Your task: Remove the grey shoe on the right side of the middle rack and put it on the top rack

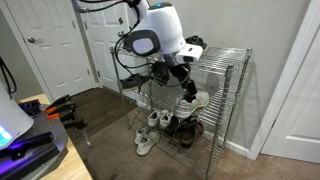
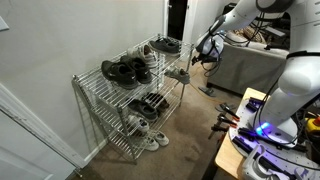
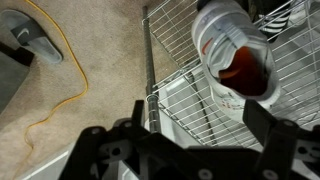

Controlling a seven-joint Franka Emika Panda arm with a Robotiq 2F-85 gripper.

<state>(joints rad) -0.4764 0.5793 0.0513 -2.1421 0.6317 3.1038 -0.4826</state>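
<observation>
One grey shoe (image 3: 235, 55), two jaws apart

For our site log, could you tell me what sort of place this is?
Probably a home, perhaps an entry or hallway: carpet, a white panelled door, and a chrome wire rack holding shoes.

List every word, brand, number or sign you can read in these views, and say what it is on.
No text is legible in any view.
The grey shoe: a Nike swoosh shows in the wrist view.
The other shoes on the wire rack: too small and blurred in both exterior views to read any label.
</observation>
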